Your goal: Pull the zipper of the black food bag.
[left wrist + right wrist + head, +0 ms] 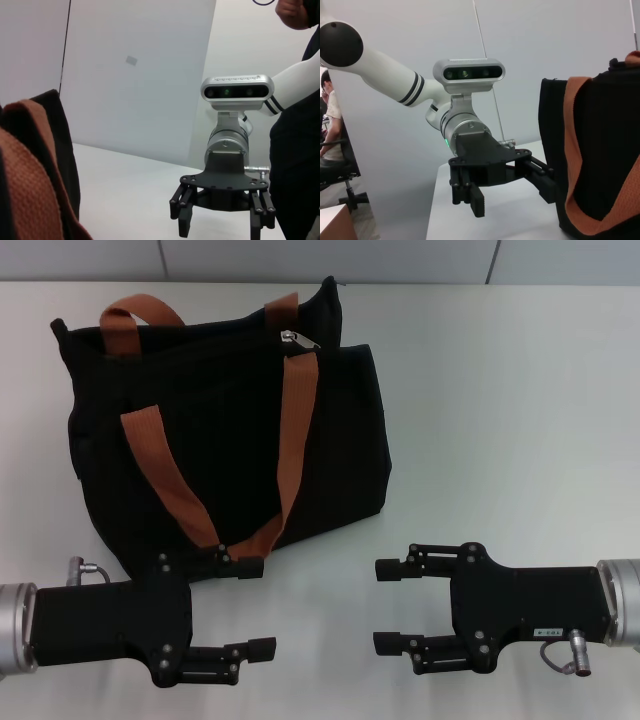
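Note:
The black food bag stands upright at the table's back left, with its rust-orange handles drooping down its front. The small silver zipper sits on the rim near the bag's top right. In front of the bag my left gripper is open, its far finger close to the bag's bottom edge where a handle loop hangs. My right gripper is open too, facing the left one on bare table to the bag's right. The left wrist view shows the bag and the right gripper. The right wrist view shows the bag and the left gripper.
The white table stretches bare to the right of the bag and between the grippers. A wall panel stands behind the table. A person in dark clothes stands beyond the right arm, and a seated person is far off behind the left arm.

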Robot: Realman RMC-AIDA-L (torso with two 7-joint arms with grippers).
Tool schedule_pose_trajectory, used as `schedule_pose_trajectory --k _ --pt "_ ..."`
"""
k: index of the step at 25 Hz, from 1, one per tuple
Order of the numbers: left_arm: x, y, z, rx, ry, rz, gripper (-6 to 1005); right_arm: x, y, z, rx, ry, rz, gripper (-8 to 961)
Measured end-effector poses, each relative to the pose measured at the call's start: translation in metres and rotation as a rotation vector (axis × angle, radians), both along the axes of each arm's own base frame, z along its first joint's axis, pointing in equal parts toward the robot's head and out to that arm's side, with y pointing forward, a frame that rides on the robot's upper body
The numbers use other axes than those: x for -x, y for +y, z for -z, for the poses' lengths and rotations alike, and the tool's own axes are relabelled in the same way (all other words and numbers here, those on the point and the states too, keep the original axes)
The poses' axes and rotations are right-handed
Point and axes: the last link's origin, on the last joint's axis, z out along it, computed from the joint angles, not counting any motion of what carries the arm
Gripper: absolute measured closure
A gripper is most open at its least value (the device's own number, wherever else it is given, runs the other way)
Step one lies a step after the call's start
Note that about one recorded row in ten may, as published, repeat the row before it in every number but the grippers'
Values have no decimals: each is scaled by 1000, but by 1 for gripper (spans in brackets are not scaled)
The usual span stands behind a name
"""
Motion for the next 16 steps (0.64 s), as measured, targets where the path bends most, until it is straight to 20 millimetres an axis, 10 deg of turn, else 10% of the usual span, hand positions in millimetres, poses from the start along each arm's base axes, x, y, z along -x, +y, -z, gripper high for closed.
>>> schedule_pose_trajectory --k 16 --pt "0 -3 -2 10 -11 4 183 0 0 0 -2 2 1 215"
